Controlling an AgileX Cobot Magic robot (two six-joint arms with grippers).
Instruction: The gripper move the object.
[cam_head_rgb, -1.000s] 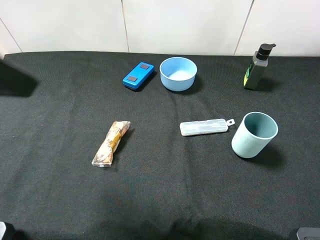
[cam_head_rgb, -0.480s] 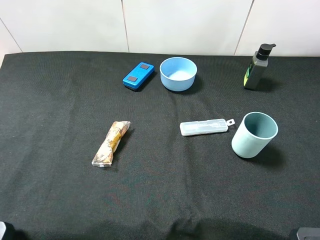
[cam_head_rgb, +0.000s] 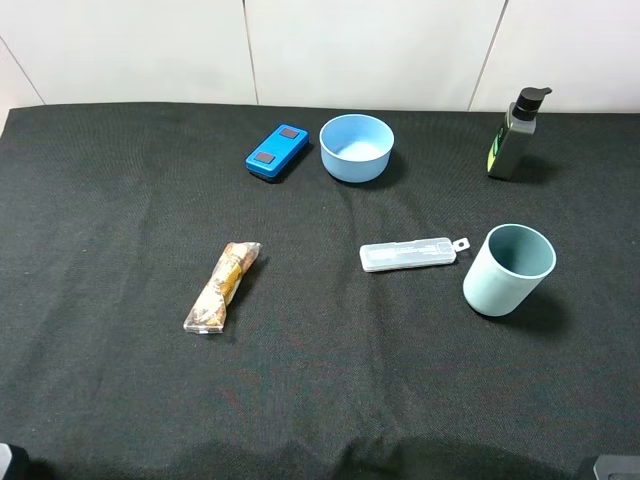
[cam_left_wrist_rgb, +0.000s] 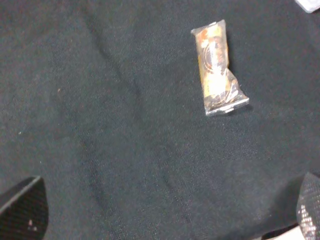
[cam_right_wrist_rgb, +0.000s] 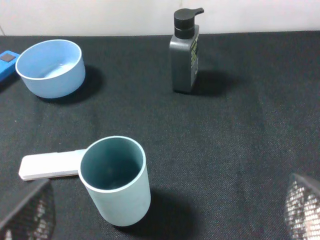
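Note:
The pale teal cup (cam_head_rgb: 508, 269) stands upright and empty on the black cloth at the right. It also shows in the right wrist view (cam_right_wrist_rgb: 116, 179). My right gripper (cam_right_wrist_rgb: 165, 210) is open and empty. Its fingertips (cam_right_wrist_rgb: 27, 212) stand wide apart, high above the cloth and well short of the cup, which lies between their lines without touching them. My left gripper (cam_left_wrist_rgb: 165, 210) is open and empty over bare cloth, a good way short of a snack wrapper (cam_left_wrist_rgb: 216, 67). In the high view only slivers of the arms show at the bottom corners.
A light-blue bowl (cam_head_rgb: 356, 147) and a blue case (cam_head_rgb: 277, 152) sit at the back. A dark pump bottle (cam_head_rgb: 514, 135) stands at the back right. A clear flat case (cam_head_rgb: 408, 254) lies just left of the cup. The snack wrapper (cam_head_rgb: 222, 286) lies at the left middle.
My left gripper has gone from the far left edge of the high view. The objects have not moved.

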